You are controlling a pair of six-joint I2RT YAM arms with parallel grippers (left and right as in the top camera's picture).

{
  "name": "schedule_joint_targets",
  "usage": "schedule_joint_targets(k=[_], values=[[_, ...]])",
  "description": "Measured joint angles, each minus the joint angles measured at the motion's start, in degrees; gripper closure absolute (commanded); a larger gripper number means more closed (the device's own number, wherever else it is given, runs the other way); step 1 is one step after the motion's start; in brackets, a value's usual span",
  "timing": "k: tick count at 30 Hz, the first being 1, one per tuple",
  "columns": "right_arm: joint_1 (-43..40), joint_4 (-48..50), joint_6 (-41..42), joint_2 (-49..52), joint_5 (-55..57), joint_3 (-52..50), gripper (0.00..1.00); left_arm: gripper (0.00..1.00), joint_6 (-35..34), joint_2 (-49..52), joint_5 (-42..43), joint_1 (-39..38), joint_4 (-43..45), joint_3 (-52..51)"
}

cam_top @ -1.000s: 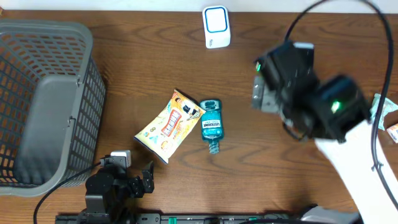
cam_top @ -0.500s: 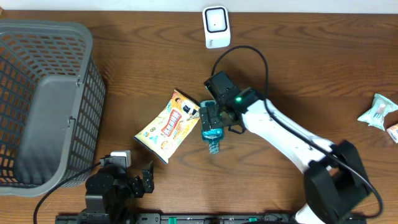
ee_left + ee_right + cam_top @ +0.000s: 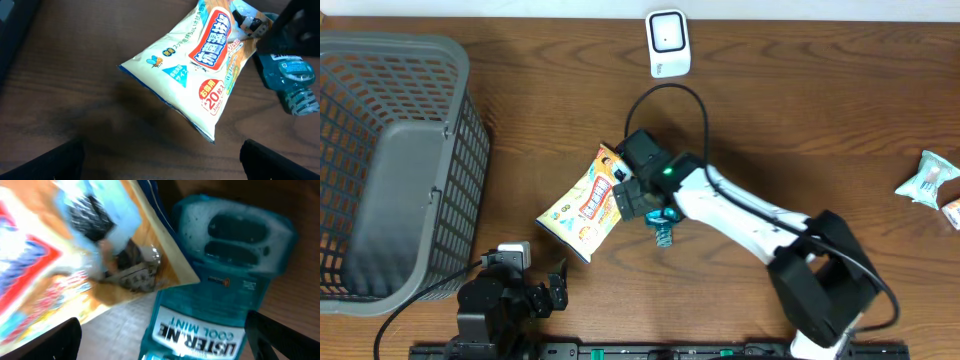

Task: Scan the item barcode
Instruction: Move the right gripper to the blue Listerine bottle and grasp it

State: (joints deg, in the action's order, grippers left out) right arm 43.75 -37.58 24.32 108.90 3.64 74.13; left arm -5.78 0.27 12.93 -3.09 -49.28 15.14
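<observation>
gap: none, snack bag (image 3: 582, 207) corner against mouthwash bottle (image 3: 225, 280) | left: basket (image 3: 460, 110) wall | passable: bare table (image 3: 520, 120) between basket and bag

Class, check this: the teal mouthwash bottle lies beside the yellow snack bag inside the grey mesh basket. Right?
Not quite: the overhead view shows the teal mouthwash bottle beside the yellow snack bag on the brown wooden table, outside the grey mesh basket.

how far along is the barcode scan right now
Done: nothing yet; the snack bag and mouthwash bottle lie on the table, away from the white scanner. In hand: the right hand hovers open over both, gripping neither. Left: pick one, carry it to the scanner, show its barcode. The left hand rests open, empty.
</observation>
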Motion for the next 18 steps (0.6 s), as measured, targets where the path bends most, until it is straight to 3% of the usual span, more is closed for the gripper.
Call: schedule_joint_targets(k=[7,13,18], values=[[1.0,-1.5,1.0,4.0,7.2,0.0,0.06,0.01,0.0,0.0,0.0,0.0,0.0,0.0],[1.0,-2.0,2.4,4.1,10.3,0.0,0.25,0.01,0.0,0.0,0.0,0.0,0.0,0.0],[1.0,-1.9,2.8,4.9,12.2,0.0,0.28,0.01,0.0,0.0,0.0,0.0,0.0,0.0]])
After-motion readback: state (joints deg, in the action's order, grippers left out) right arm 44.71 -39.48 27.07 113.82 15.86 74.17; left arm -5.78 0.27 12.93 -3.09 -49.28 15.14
